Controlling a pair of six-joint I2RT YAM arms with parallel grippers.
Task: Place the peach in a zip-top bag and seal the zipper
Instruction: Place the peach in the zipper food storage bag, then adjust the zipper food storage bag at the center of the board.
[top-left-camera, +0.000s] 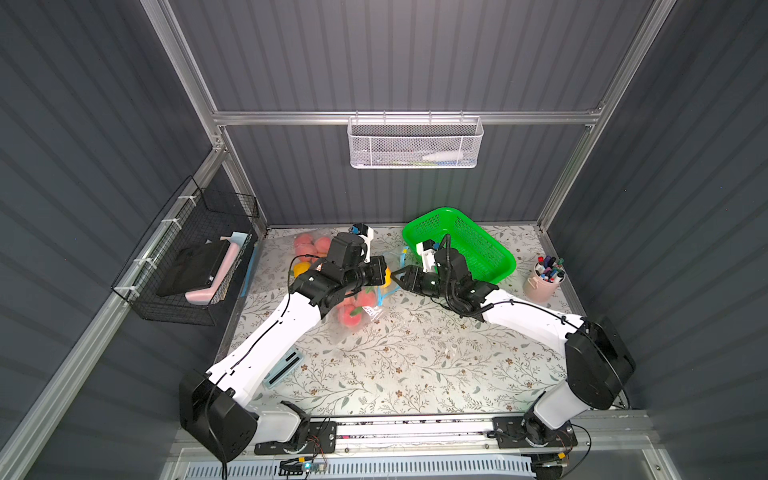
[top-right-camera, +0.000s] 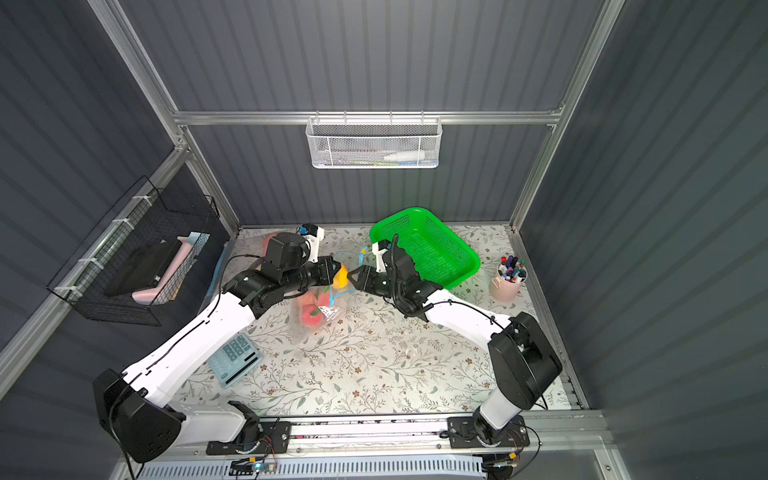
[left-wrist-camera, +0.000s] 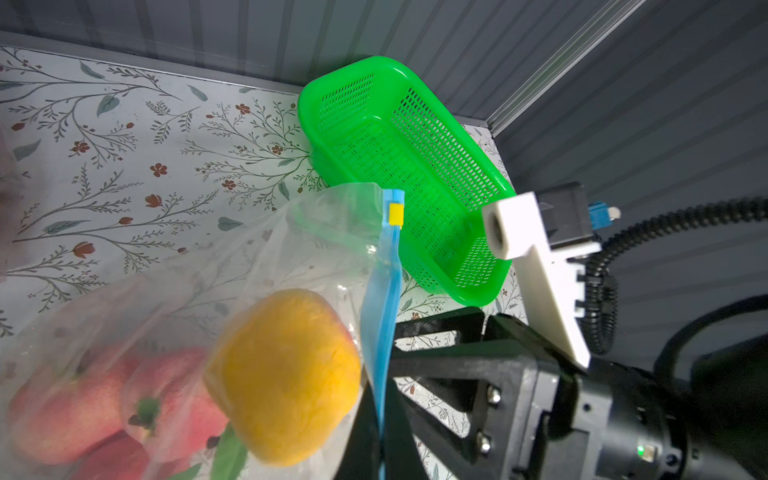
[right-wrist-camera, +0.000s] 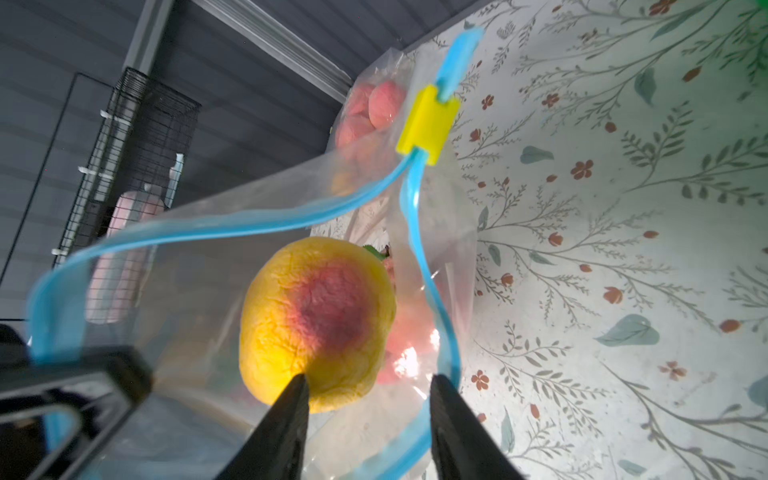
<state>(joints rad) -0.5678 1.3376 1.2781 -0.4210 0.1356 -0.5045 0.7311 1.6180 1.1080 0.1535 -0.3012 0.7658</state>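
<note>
A yellow-orange peach (right-wrist-camera: 320, 320) with a red blush sits in the mouth of a clear zip-top bag (left-wrist-camera: 291, 232), above red peaches lower in the bag (top-left-camera: 353, 316). My left gripper (left-wrist-camera: 380, 399) is shut on the bag's blue zipper strip (left-wrist-camera: 384, 299), holding the bag's mouth up. The yellow slider (right-wrist-camera: 428, 124) sits at the far end of the strip, and the two blue edges stand apart. My right gripper (right-wrist-camera: 370, 386) is open just short of the peach (top-left-camera: 386, 277), with one fingertip by the blue strip. In both top views the two grippers (top-left-camera: 384, 272) (top-left-camera: 397, 279) meet at the bag.
A green basket (top-left-camera: 457, 245) stands close behind my right arm. Another clear bag of pink peaches (top-left-camera: 309, 245) lies at the back left. A pink cup of markers (top-left-camera: 544, 282) is at the right, a teal calculator (top-right-camera: 235, 359) under my left arm, and a black wire basket (top-left-camera: 195, 257) on the left wall.
</note>
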